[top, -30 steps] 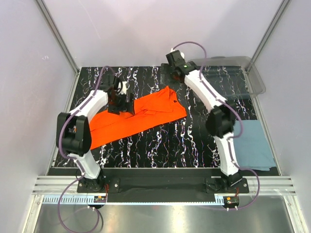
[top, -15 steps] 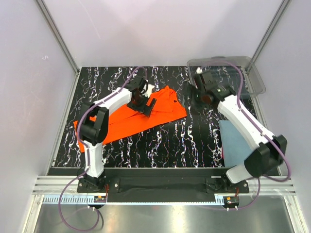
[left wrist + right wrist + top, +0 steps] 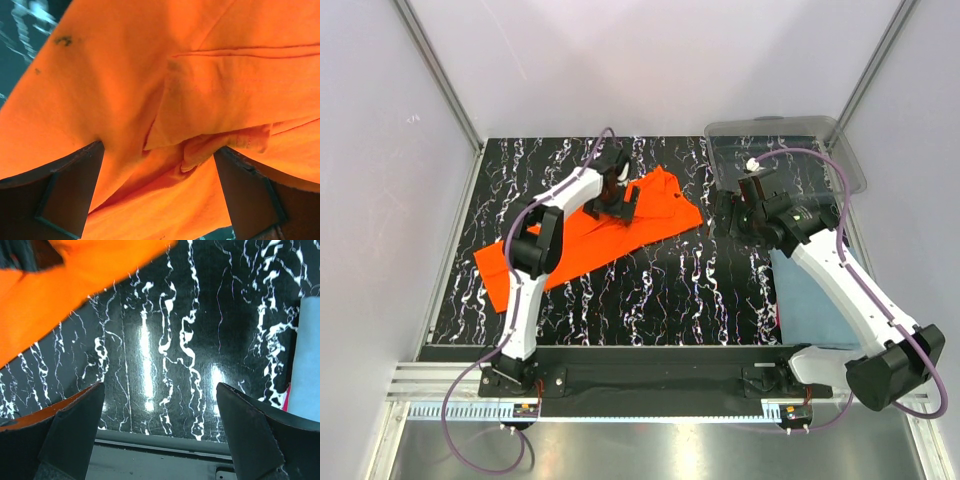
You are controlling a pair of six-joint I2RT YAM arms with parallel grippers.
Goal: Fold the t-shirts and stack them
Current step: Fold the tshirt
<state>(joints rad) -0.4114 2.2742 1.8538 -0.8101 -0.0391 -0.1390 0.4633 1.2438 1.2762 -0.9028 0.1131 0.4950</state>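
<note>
The orange t-shirt point(image 3: 590, 240) is lying on the left half of the black marbled bench point(image 3: 660, 290), stretching from the near left towards the far centre. The left tool point(image 3: 618, 200) is down on the far right part of this shirt. Its fingers point(image 3: 65, 195) are standing wide apart, so it is released and is grasping nothing. In the left wrist view these two dark fingers are framing a bunched fold of the orange cloth, where a stitched hem is crossing over wrinkled layers. The fingertips are touching the cloth.

The right tool point(image 3: 728, 215) is hovering over bare bench, just to the right of the orange shirt's right edge. It is also released, and its fingers are spread with only the marbled surface showing between them.

The blue-grey t-shirt point(image 3: 815, 300) is lying flat at the near right of the bench, partly under the right arm and well apart from the orange one. A clear plastic bin point(image 3: 840, 160) is standing in the far right corner.
</note>
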